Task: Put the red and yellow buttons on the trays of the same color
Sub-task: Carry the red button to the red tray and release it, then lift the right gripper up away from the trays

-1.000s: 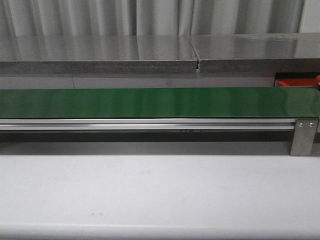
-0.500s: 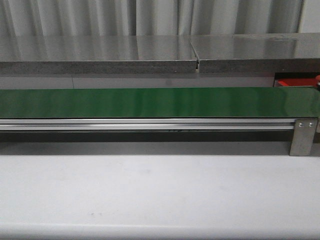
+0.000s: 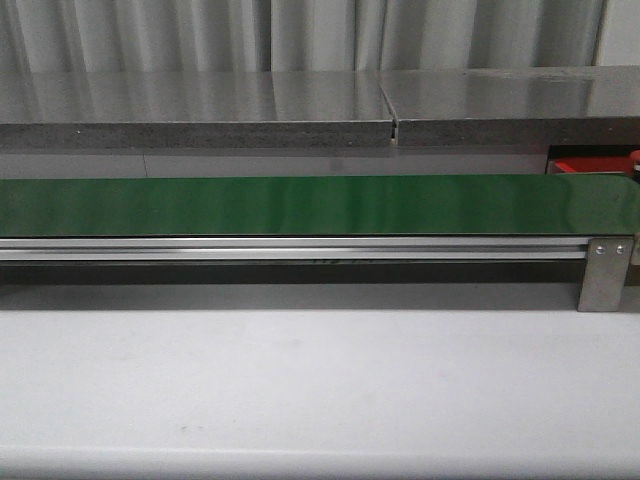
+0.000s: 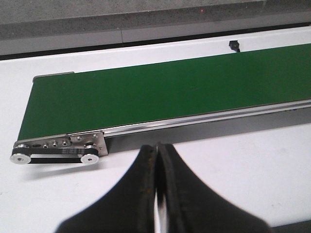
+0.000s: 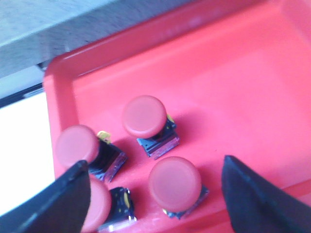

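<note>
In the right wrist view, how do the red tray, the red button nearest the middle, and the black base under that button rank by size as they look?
1. red tray, fills most of the view
2. red button
3. black base, partly hidden under the cap, so its real size is unsure

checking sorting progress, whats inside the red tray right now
The right wrist view shows four red buttons inside the red tray: one in the middle, one nearer the open right gripper, one by the rim, and one partly hidden behind a finger. The rest of the tray is out of view.
</note>
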You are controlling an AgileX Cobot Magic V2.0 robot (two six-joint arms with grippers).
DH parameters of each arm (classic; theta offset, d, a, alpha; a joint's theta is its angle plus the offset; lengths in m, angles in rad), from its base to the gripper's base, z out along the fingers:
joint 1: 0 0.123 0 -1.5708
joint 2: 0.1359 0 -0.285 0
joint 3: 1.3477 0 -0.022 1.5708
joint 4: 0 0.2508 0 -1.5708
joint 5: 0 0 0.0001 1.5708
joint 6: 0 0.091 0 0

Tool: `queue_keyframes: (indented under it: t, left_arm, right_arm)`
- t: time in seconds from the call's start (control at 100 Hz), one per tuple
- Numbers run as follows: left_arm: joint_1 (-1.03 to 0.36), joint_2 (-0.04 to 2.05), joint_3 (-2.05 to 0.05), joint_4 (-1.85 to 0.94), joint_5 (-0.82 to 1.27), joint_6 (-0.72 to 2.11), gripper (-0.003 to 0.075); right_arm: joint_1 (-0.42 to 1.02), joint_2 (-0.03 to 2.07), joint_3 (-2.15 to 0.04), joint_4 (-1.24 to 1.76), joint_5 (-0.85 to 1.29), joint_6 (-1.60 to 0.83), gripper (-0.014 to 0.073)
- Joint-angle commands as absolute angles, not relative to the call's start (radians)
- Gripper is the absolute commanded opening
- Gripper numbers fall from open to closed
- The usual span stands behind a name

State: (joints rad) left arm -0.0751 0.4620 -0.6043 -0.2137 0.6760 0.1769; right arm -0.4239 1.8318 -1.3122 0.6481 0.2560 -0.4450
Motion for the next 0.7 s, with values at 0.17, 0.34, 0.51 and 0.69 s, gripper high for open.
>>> queue_keyframes:
  t: [0.17, 0.34, 0.51, 0.69]
  left_arm:
    - [-0.081, 0.466, -0.63, -0.23, 0.61, 0.174, -0.002]
    - [-0.081, 0.466, -0.63, -0.23, 0.61, 0.174, -0.002]
    - [-0.081, 0.466, -0.63, -0.23, 0.61, 0.174, -0.002]
    - [-0.081, 0.466, -0.63, -0.23, 0.61, 0.174, -0.002]
  right_arm:
    - [-0.369, 1.653, -1.336, 0.474, 0.291, -0.461, 0.0076]
    - [-0.297, 1.573, -1.285, 0.459, 0.26, -0.461, -0.0118]
    - [-0.213, 1.498, -1.206, 0.452, 0.225, -0.461, -0.0118]
    - [-0.133, 1.411, -1.109, 0.451, 0.196, -0.461, -0.0118]
